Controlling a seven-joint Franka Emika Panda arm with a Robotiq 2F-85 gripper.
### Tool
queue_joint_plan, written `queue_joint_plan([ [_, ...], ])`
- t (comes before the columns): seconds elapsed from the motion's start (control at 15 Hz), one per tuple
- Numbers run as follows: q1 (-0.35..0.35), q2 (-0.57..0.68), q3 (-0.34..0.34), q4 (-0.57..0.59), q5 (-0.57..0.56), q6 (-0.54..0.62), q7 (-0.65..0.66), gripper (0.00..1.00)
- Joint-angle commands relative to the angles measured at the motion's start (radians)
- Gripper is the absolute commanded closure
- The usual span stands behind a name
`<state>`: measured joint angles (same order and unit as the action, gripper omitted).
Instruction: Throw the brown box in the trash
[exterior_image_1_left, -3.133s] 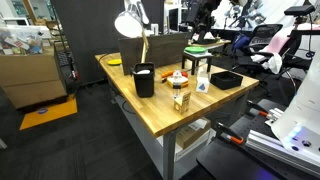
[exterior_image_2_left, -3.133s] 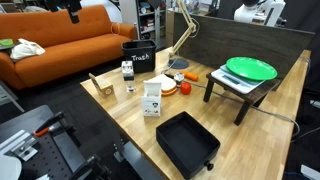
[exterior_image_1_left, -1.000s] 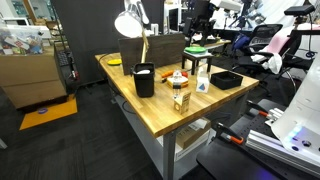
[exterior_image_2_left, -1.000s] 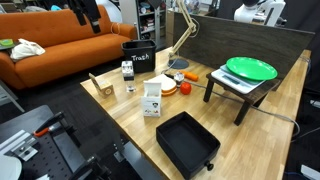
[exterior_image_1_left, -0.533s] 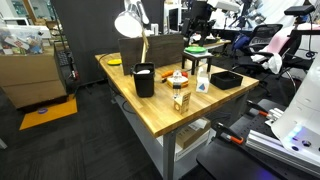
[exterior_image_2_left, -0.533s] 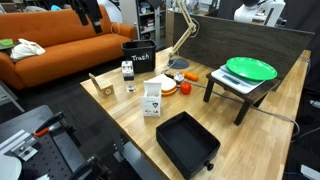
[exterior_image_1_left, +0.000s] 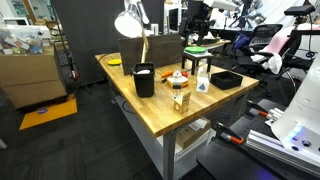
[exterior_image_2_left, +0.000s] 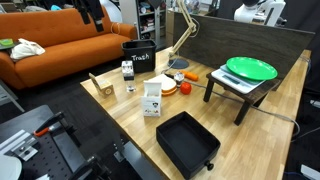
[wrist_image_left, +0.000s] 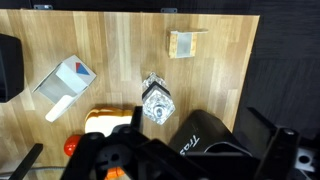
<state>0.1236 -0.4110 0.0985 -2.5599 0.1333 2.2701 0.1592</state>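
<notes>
The brown box (wrist_image_left: 187, 45) stands on the wooden table, small and tan. It shows in both exterior views (exterior_image_1_left: 181, 100) (exterior_image_2_left: 97, 85) near a table edge. The trash, a black bin lettered "Trash" (wrist_image_left: 205, 135), stands apart from it and also shows in both exterior views (exterior_image_1_left: 144, 80) (exterior_image_2_left: 138, 58). My gripper (wrist_image_left: 200, 158) hangs high over the small glass jar and looks straight down. Its dark fingers are spread and hold nothing. The arm shows in both exterior views (exterior_image_1_left: 198, 15) (exterior_image_2_left: 92, 12), well above the table.
Between box and bin stands a small glass jar (wrist_image_left: 157, 100); a white carton (wrist_image_left: 62, 85) and orange items (wrist_image_left: 105, 120) are off to the side. A flat black tray (exterior_image_2_left: 187, 140), a green plate on a stand (exterior_image_2_left: 250, 68) and a desk lamp (exterior_image_1_left: 130, 22) share the table.
Over the last three seconds the arm has shifted sideways high above the table, towards the bin. The objects on the table have not moved.
</notes>
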Motion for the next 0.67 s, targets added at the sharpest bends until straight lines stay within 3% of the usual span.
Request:
queue_joint_plan([
  [0.0,-0.027,0.103,0.024,0.094,-0.025,-0.057,0.067,0.0],
  [0.4,-0.042,0.267,0.018,0.216,-0.1,-0.131,0.182,0.0],
  [0.47,-0.032,0.226,0.011,0.164,-0.077,-0.075,0.151,0.0],
  [0.6,-0.032,0.261,0.009,0.191,-0.081,-0.088,0.16,0.0],
])
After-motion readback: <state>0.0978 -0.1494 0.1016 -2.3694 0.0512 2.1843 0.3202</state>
